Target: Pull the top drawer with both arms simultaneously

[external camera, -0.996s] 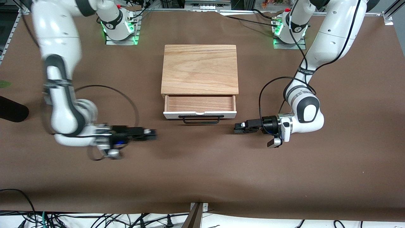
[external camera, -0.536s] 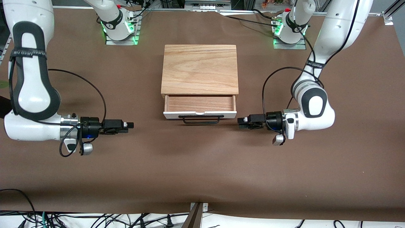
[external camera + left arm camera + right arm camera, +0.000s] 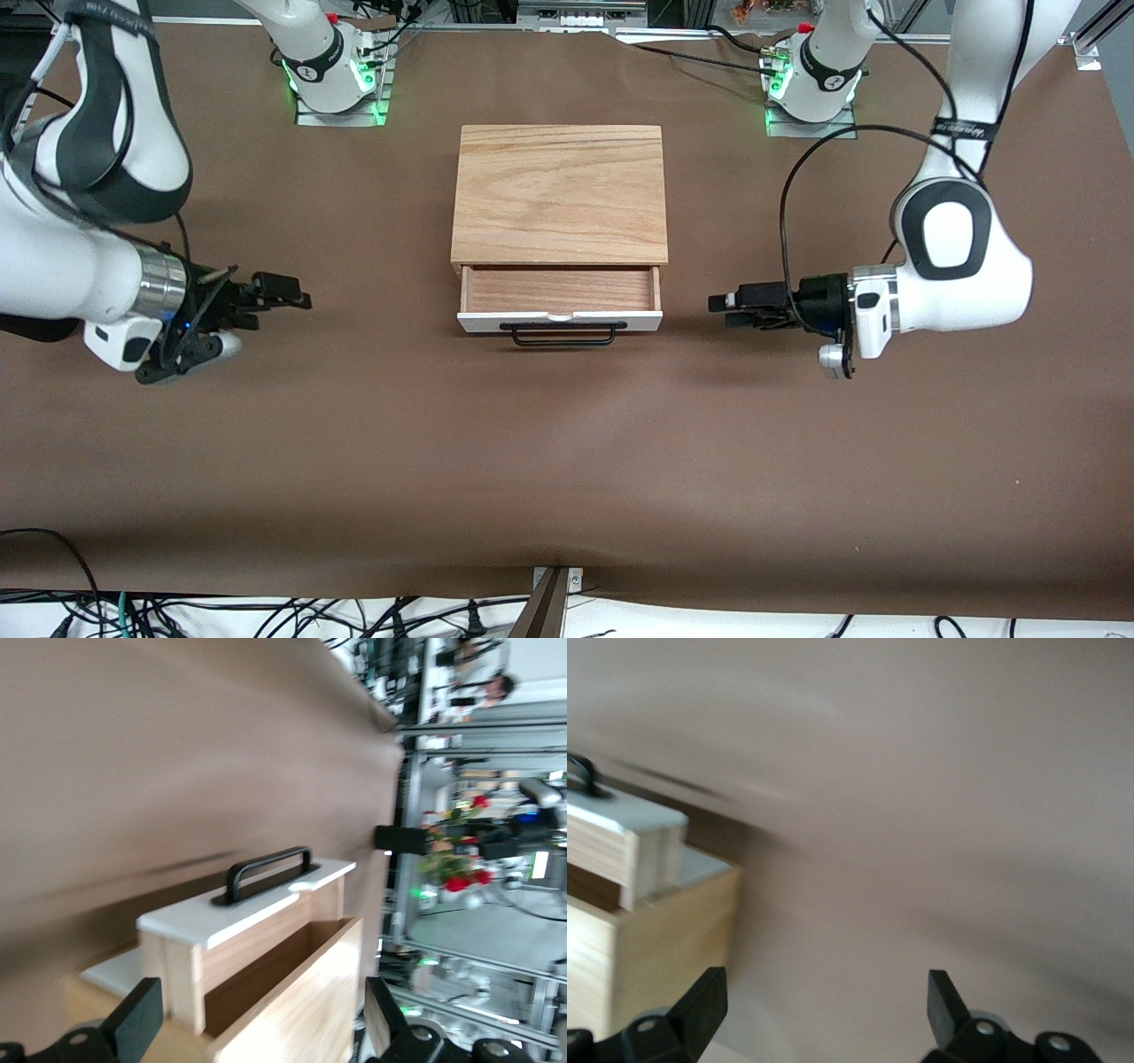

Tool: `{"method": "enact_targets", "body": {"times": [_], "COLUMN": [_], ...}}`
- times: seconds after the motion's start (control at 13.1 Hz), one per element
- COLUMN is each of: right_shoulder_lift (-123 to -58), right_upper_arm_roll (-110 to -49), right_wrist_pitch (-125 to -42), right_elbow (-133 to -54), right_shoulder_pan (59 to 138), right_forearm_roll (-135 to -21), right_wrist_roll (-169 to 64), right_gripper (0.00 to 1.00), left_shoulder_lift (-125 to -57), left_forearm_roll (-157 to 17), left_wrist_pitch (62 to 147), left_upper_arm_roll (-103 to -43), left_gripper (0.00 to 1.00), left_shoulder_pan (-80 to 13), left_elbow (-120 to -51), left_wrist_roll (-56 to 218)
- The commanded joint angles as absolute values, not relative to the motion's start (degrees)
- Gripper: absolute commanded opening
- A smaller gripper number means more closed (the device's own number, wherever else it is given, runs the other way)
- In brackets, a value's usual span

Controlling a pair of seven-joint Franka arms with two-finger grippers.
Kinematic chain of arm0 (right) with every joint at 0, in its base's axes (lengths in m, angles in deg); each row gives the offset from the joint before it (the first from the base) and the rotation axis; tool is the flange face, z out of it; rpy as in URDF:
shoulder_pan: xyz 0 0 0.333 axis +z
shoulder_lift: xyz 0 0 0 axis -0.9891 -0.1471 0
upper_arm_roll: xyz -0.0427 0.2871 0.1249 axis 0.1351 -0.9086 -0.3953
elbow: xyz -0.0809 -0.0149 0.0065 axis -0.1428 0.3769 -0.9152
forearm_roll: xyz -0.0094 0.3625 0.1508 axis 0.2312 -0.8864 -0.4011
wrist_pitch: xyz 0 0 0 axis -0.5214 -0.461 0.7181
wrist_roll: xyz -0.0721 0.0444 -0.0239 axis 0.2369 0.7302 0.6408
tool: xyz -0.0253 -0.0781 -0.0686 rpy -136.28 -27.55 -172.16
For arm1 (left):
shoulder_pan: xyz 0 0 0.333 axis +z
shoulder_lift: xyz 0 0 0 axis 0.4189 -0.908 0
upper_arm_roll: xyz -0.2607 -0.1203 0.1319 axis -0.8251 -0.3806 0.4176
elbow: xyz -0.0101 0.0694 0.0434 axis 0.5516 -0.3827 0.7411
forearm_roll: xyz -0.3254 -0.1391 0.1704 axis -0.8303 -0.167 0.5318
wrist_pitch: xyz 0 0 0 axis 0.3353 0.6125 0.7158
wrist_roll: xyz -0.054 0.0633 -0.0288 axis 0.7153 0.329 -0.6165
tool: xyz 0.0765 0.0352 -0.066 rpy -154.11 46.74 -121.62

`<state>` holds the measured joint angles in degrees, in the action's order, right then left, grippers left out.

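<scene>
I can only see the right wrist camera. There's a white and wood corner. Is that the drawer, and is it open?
Observer: Yes. The top drawer sticks partly out of the cabinet, showing its reddish wood inside.
Kid: Is anything holding its handle?
Observer: No. The black handle is free. The left tool is open over the table toward the left arm's end, apart from the drawer.
Kid: Where's my tool?
Observer: The right tool is open over the table toward the right arm's end, also apart from the drawer.
</scene>
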<state>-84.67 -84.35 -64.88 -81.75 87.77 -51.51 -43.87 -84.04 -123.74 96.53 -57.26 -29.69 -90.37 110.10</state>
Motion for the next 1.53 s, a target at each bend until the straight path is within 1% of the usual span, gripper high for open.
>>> {"method": "enact_targets", "body": {"times": [0.0,0.15,0.38,0.54,0.77,0.92,1.07,1.3,1.38,1.46], "right_shoulder_lift": [-75.53,-72.62,-69.53,-68.92,-67.6,-66.81,-66.98,-68.03,-68.04,-68.04], "right_upper_arm_roll": [-84.81,-84.81,-84.9,-84.9,-84.9,-84.9,-84.9,-84.9,-84.99,-85.16], "right_wrist_pitch": [-63.18,-59.85,-58.16,-58.07,-58.6,-59.56,-58.95,-58.95,-59.47,-59.74], "right_elbow": [-89.68,-90.13,-90.05,-90.13,-91.19,-91.8,-91.54,-90.05,-90.05,-89.96], "right_shoulder_pan": [87.43,86.3,83.22,81.38,80.76,79.97,79.61,79.79,79.87,80.13], "right_forearm_roll": [-44.21,-41.56,-40.94,-40.94,-37.79,-38.03,-38.04,-37.86,-37.77,-37.51], "right_wrist_roll": [-46.14,-47.91,-49.06,-52.2,-54.77,-55.21,-54.6,-53.98,-54.41,-54.59], "right_gripper": [1.0,1.0,1.0,1.0,1.0,1.0,1.0,1.0,1.0,1.0], "left_shoulder_lift": [-75.28,-71.05,-67.18,-64.1,-60.41,-57.86,-56.97,-58.19,-58.72,-58.73], "left_forearm_roll": [-112.28,-100.33,-93.44,-86.25,-78.94,-72.88,-67.87,-62.31,-61.17,-60.03], "left_wrist_pitch": [97.2,95.37,90.1,86.5,81.66,78.93,75.69,71.55,71.19,71.18], "left_upper_arm_roll": [-57.63,-57.99,-57.81,-57.64,-57.02,-56.93,-56.84,-56.93,-56.93,-56.93], "left_gripper": [1.0,1.0,1.0,1.0,1.0,1.0,1.0,1.0,1.0,1.0], "left_shoulder_pan": [-28.81,-28.81,-27.5,-27.23,-26.96,-26.87,-26.87,-26.96,-26.88,-26.87], "left_elbow": [-94.89,-95.07,-95.07,-94.98,-94.54,-94.28,-92.53,-86.48,-84.63,-84.17], "left_wrist_roll": [102.0,96.28,93.37,91.95,91.86,91.25,91.16,91.42,91.59,91.42]}}
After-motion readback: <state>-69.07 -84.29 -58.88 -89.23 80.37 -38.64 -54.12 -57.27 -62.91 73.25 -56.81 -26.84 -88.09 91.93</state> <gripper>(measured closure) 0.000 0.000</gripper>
